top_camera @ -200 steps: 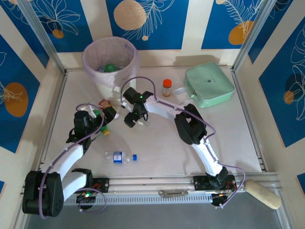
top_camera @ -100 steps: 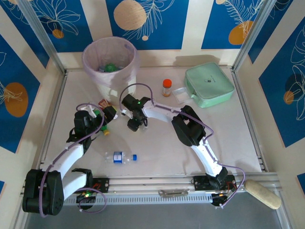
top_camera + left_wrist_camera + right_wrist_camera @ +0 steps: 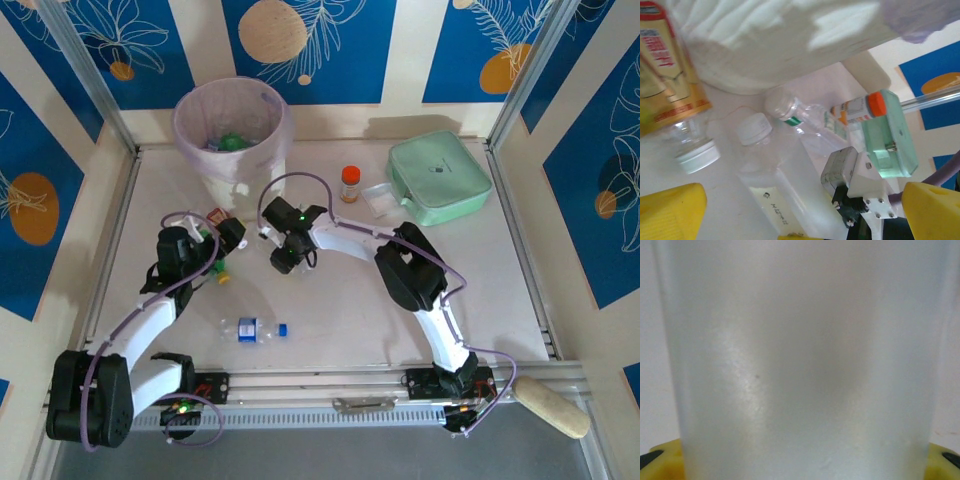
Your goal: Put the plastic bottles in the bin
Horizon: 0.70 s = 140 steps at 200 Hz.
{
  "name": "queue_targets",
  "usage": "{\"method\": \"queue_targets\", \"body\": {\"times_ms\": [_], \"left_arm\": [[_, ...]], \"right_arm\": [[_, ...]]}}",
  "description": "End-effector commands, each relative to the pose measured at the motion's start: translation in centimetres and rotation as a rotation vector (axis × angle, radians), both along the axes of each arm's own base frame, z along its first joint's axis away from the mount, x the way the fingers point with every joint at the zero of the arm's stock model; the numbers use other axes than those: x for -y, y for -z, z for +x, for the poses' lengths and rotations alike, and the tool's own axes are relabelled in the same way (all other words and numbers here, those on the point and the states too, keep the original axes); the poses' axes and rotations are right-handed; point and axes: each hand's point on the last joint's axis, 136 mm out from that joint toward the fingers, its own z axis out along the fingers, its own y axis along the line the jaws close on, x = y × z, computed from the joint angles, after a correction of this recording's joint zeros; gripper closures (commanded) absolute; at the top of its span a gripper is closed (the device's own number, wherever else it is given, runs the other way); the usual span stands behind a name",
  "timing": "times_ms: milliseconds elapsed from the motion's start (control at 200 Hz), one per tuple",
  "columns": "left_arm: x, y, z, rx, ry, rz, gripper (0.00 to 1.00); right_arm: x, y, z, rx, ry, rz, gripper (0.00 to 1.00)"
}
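Right claw has shifted a little toward the near side of the table since a second ago, and its jaws, spread wide then, have drawn in. On the right wrist camera a clear bottle fills the space between the yellow pads, its frosted wall running edge to edge. I read that as clenched on the bottle, though where pad meets plastic lies off frame. From above, the bottle itself is hidden under the claw, low over the table, near the bin and on its near side. Judgement: the pick is just made; lift and carry to the bin are still to come. Left claw stands fully spread and holds nothing. It hangs beside the foot of the bin, over a red-labelled bottle and a yellow-capped bottle lying on the table. One blue-capped bottle lies alone well toward the near edge. Green bottles show inside the bin, so part of the job is done.
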Motion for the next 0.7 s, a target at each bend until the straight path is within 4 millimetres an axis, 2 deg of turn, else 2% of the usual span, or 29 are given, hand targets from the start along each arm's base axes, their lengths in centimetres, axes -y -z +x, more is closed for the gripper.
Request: {"method": "queue_targets", "body": {"times_ms": [0, 165, 410, 695], "left_arm": [[1.4, -3.5, 0.3, 0.088, 0.035, 0.000, 0.00], [2.7, -4.9, 0.5, 0.128, 0.052, -0.005, 0.00], [4.6, -5.2, 1.0, 0.142, 0.090, -0.042, 0.05], [7.0, -4.7, 1.7, 0.129, 0.134, -0.068, 0.04]], "right_arm": [[-0.8, -4.0, 0.3, -0.002, 0.042, 0.152, 0.49], [-0.6, -6.0, -0.2, -0.065, 0.100, 0.289, 0.50], [-0.7, -9.8, -1.9, -0.145, 0.105, 0.487, 0.50], [-1.3, -11.1, -3.4, -0.155, 0.054, 0.527, 0.50]]}}
